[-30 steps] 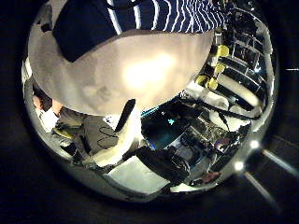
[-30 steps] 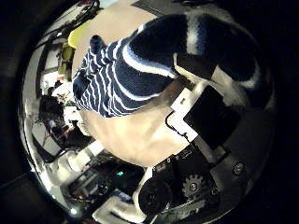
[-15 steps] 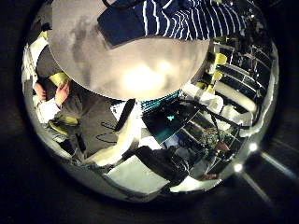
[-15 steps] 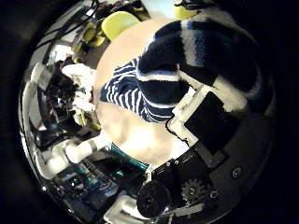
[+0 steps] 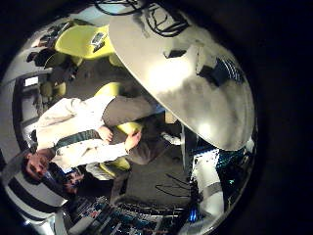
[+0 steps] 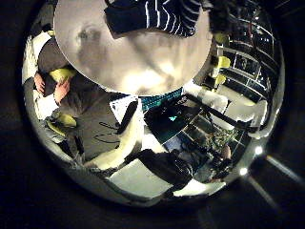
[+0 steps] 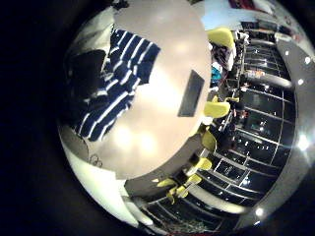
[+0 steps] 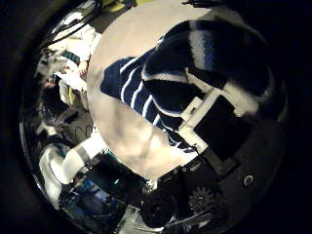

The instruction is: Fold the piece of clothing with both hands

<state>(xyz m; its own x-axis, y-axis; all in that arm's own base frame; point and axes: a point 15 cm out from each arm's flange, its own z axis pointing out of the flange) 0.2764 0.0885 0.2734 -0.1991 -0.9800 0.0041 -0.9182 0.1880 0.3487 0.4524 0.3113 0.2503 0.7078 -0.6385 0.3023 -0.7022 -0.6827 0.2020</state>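
Note:
The striped garment [image 8: 171, 73] fills much of the right thumb side palm view. It drapes over my right hand's fingers [image 8: 216, 115], which curl into its cloth. In the right little finger side palm view the garment [image 7: 116, 77] hangs close to that palm above the round table [image 7: 157, 147]. My left hand is far from the cloth. Its thumb side view shows the garment [image 6: 152, 14] on the table, at the top of the picture. The left little finger side view shows the table [image 5: 176, 93] and the garment [image 5: 223, 70] at a distance.
A flat dark rectangular object [image 7: 192, 95] lies on the table beside the garment. Chairs [image 7: 219, 106] stand around the table's edge. Shelving and equipment [image 6: 191, 143] fill the room beyond the table.
The left palm view has drawn back, so table and garment look smaller and farther. The right palm view has turned, with the cloth still over the fingers.

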